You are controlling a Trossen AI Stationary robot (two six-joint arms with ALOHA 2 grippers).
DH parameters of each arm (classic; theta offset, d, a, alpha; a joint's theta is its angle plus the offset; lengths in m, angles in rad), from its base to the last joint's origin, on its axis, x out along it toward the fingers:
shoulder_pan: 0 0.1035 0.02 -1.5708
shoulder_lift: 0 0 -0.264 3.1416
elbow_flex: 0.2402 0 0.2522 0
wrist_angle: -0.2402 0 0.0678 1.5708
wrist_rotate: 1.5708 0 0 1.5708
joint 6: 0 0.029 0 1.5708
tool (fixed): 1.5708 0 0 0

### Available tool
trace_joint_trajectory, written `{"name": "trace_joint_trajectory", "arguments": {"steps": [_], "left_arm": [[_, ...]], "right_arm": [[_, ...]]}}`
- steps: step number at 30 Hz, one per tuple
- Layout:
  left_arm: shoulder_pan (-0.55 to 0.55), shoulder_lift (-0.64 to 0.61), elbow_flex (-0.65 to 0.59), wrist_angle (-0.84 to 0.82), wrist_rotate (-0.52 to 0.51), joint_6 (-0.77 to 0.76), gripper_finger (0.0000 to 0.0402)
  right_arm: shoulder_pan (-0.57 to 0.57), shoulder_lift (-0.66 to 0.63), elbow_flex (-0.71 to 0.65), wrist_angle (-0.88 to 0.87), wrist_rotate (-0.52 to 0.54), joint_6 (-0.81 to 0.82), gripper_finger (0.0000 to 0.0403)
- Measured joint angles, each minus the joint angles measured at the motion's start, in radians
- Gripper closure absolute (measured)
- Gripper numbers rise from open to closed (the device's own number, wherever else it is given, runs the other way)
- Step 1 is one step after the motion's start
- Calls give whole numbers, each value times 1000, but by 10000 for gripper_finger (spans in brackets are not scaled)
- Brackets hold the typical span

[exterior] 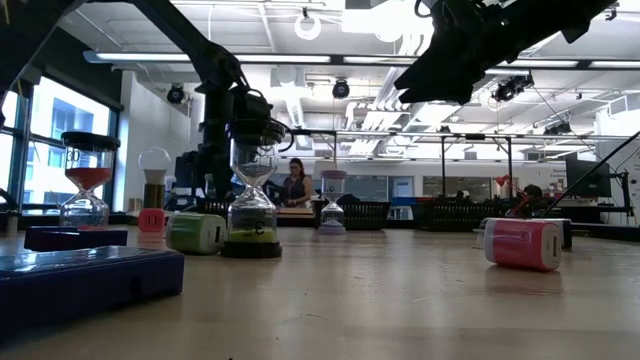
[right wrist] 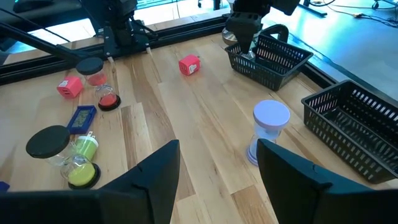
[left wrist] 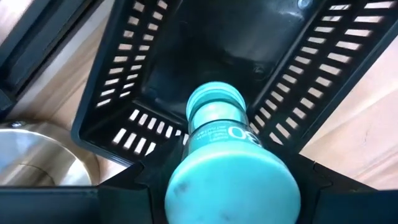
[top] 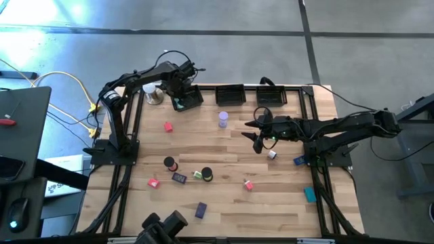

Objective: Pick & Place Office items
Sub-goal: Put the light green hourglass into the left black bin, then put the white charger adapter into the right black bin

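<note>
My left gripper [top: 182, 95] points down into the far-left black tray [top: 193, 102] and is shut on a teal sand timer [left wrist: 217, 124]. The timer's lower end [left wrist: 214, 102] hangs over the tray's floor [left wrist: 186, 50]. My right gripper [right wrist: 217, 168] hovers open over the table's middle right [top: 258, 140], holding nothing. A lilac sand timer [right wrist: 270, 124] stands upright in front of it. A red timer [top: 169, 163], a green timer [top: 205, 175], pink blocks [top: 168, 126] and blue blocks [top: 179, 177] lie scattered on the wood. My left gripper pinches the teal sand timer between its two fingers [left wrist: 124, 190], near the timer's wide upper cap [left wrist: 233, 183]. The fingers come from above, pointing down. The timer hangs upright below them inside the tray; whether its lower end touches the floor, I cannot tell.
Two more black trays [top: 230, 95] [top: 271, 96] stand along the far edge. A white ball on a metal base [top: 153, 91] sits just left of the first tray. A teal block [top: 310, 194] and a blue block [top: 299, 160] lie near the right rail.
</note>
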Motion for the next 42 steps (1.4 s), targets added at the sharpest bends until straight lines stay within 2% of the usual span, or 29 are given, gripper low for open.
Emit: {"name": "trace_joint_trajectory", "arguments": {"steps": [3, 7, 11, 13, 16, 26, 42], "left_arm": [[0, 0, 0, 2, 0, 35, 197], [-2, 0, 0, 5, -8, 54, 166], [-8, -1, 0, 10, -106, -24, 138], [-8, -1, 0, 9, -100, -3, 133], [-8, -1, 0, 10, -60, 0, 131], [-20, -8, 4, 5, -61, 1, 131], [-80, -13, 138, -31, -75, 24, 131]], "right_arm": [[0, 0, 0, 0, 0, -1, 202], [0, 0, 0, 0, 0, -1, 202], [0, 0, 0, -1, 0, -6, 202], [0, 0, 0, -1, 0, -14, 202], [0, 0, 0, -1, 0, -16, 202], [0, 0, 0, -2, 0, -19, 202], [0, 0, 0, -5, 0, -19, 202]]}}
